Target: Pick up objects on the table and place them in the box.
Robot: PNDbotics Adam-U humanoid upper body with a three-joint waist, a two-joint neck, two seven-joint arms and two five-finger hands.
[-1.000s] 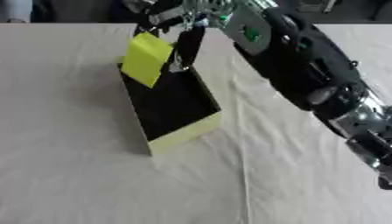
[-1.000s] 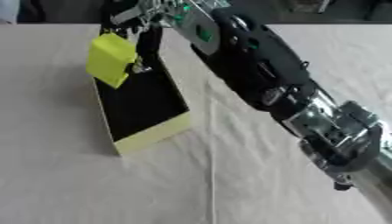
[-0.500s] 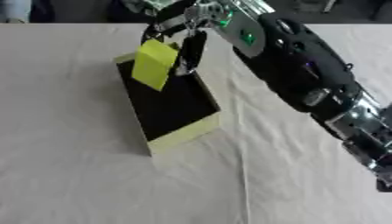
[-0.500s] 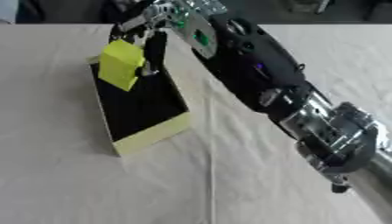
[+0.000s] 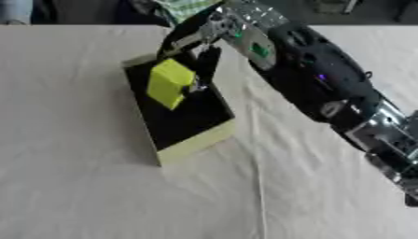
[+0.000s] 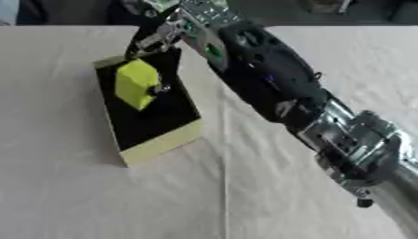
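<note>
The right hand [image 5: 200, 58] reaches in from the far right and pinches a yellow block [image 5: 169, 83] by its right edge, fingers curled against it, over the far half of the box [image 5: 196, 141] on the cloth-covered counter [image 5: 81, 186]. The block looks stiff, light and smooth-faced, so it may slip; gripping 2 opposite flat faces seems safest. No left hand shows.

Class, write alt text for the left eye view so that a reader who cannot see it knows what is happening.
The robot's right hand holds a yellow block over a yellow box with a black inside. Its black and silver arm reaches in from the lower right. The box stands on a table covered in a creased pale cloth.
</note>
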